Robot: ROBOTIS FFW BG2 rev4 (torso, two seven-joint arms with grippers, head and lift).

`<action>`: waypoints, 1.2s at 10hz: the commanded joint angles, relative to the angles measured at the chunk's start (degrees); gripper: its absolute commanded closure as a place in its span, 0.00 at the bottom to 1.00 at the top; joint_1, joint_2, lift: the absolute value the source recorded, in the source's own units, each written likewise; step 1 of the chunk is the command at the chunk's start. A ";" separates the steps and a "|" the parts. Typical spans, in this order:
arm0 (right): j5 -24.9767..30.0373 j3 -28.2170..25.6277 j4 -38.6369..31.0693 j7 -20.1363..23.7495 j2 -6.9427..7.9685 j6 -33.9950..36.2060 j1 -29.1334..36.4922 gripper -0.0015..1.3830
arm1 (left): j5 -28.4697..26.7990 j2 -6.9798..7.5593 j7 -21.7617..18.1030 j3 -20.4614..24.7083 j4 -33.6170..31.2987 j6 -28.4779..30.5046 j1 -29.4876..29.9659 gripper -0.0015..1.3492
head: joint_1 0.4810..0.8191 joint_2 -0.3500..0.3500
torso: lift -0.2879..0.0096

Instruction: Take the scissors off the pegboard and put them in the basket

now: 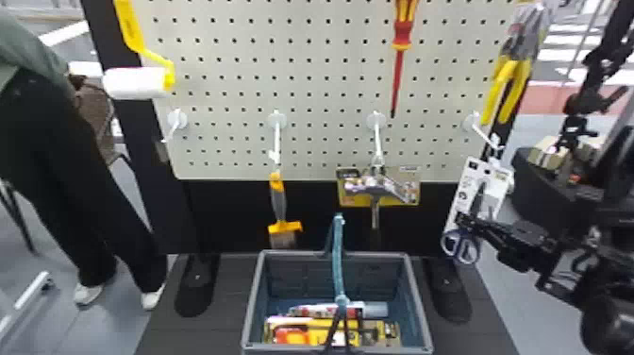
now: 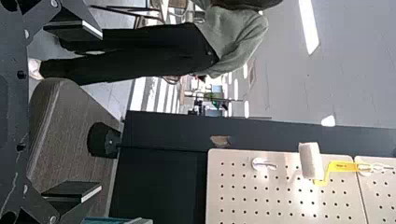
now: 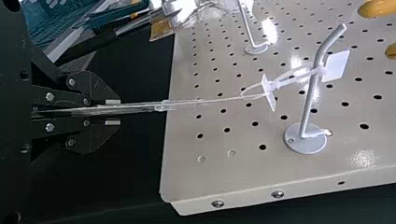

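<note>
Carded scissors [image 1: 461,246] at the pegboard [image 1: 325,89], lying toward its four o'clock corner: the purple handles point down, and the backing card [image 1: 502,181] hangs from a hook [image 3: 312,91] by a looped plastic tie [image 3: 294,77]. The right gripper [image 3: 112,112], reaching in from four o'clock, is clenched on the carded scissors, card edge-on between its fingers; the left gripper [image 2: 99,109] stands spread and empty, facing the board's eight o'clock corner. The step in hand appears to be unhooking. The chief hazard is the tie: a straight pull could snag it on the hook's upturned end, tearing the card or stretching the loop until the thin card slides from the grip. A lift that swings toward twelve o'clock could knock the pliers [image 1: 507,89]. Later, on the way to the basket [image 1: 252,302], at eight o'clock from the scissors, the raised handle [image 1: 337,259] could catch the card and tip it outside. Hard to make out: the blades, obscured against the card; the depth of the bite; and whether the fingers press on the scissors themselves or on card alone. The basket's near side is cut off, and its handle hides some packages [image 1: 306,330].
</note>
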 commanded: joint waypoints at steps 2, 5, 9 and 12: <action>-0.10 0.12 -5.90 -0.43 0.03 1.69 1.89 0.87 | 0.09 0.31 0.00 -0.05 0.00 0.06 0.10 0.12 | 0.20 0.50 | 0.63; -0.98 0.12 -14.76 -1.92 0.47 3.80 5.82 0.87 | 0.17 0.39 0.00 -0.05 0.00 0.24 0.34 0.12 | 0.20 0.50 | 0.63; -2.12 0.03 -21.09 -2.80 0.73 5.38 9.15 0.87 | 0.09 0.31 0.00 -0.14 0.00 0.15 0.34 0.12 | 0.20 0.50 | 0.63; -7.40 -0.06 -27.98 -7.02 1.79 6.61 15.54 0.87 | -0.09 0.31 0.00 -0.05 0.00 0.06 0.47 0.12 | 0.20 0.50 | 0.63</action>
